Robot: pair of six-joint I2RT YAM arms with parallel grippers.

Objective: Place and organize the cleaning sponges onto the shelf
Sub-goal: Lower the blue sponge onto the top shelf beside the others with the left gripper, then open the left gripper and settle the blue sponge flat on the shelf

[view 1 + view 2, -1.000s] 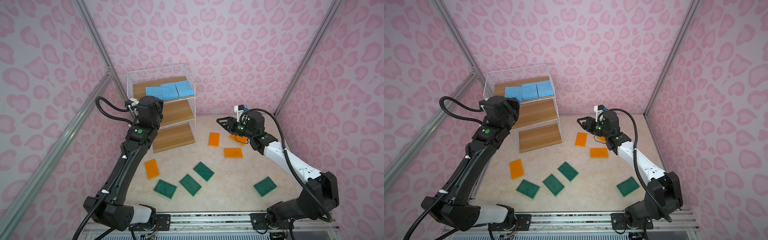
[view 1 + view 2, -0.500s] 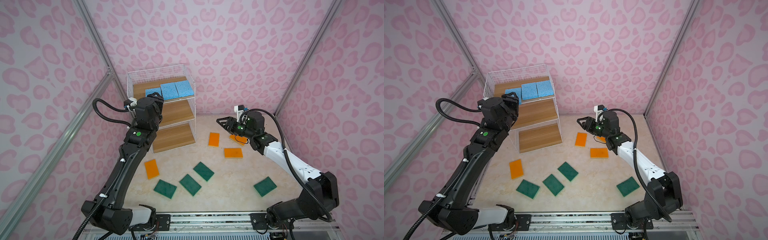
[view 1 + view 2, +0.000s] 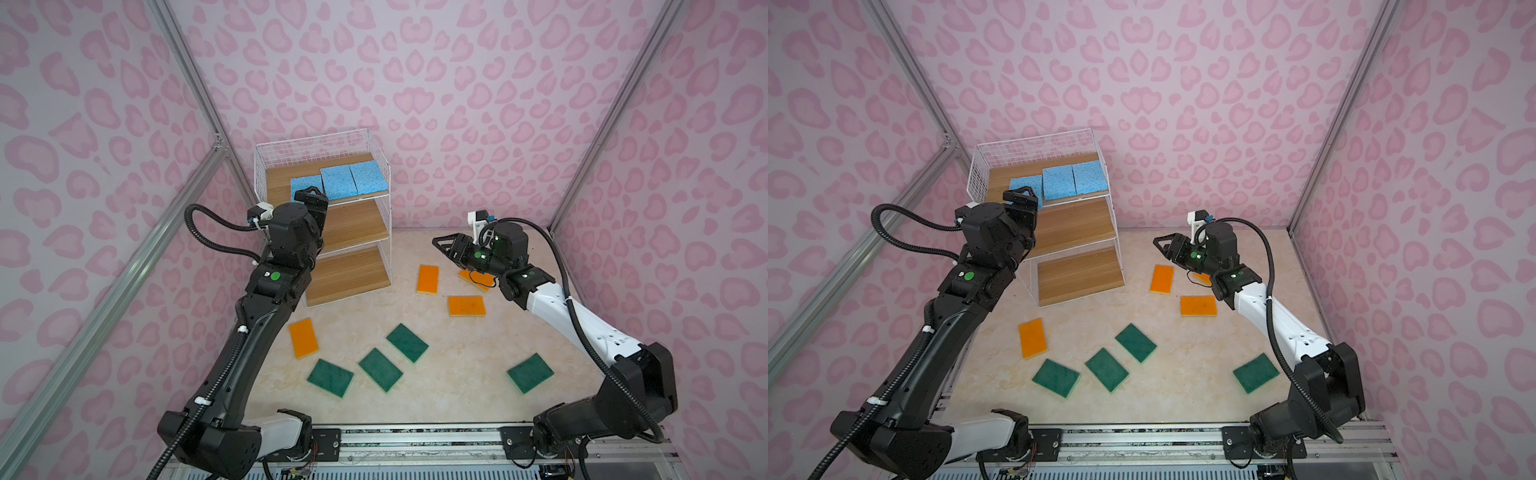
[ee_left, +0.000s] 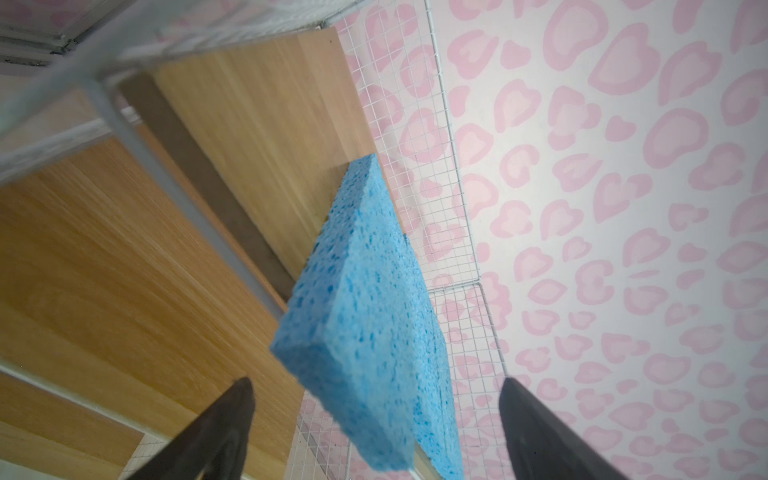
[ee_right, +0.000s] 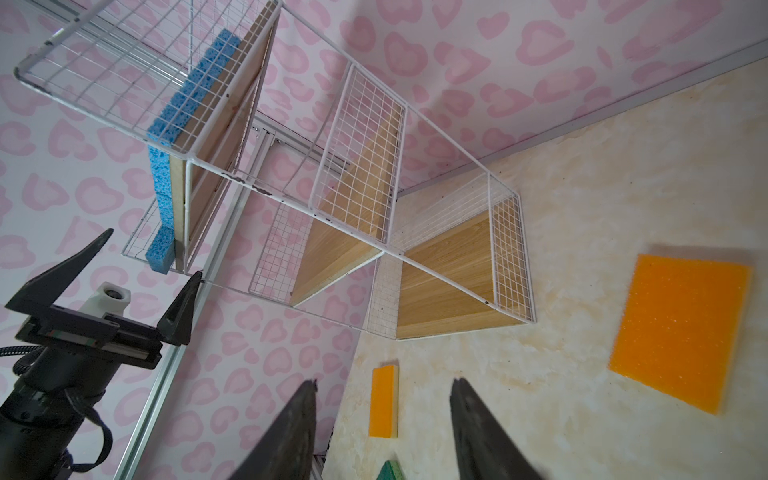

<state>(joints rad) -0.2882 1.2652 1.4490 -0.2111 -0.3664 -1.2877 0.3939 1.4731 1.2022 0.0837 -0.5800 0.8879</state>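
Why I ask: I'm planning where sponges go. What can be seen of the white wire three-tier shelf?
The white wire-grid shelf with three light wooden boards stands upright on the pale marbled tabletop. Its paint is chipped at some joints. A raised wire rim edges the top board, which carries three speckled light blue sponges side by side. Middle and bottom boards are bare. The open left claw flanks the leftmost sponge's front end.

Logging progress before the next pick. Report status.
Left tool open at shelf top, astride leftmost blue sponge. Right tool open, empty. Four orange sponges, four green sponges on floor. No obstruction seen.
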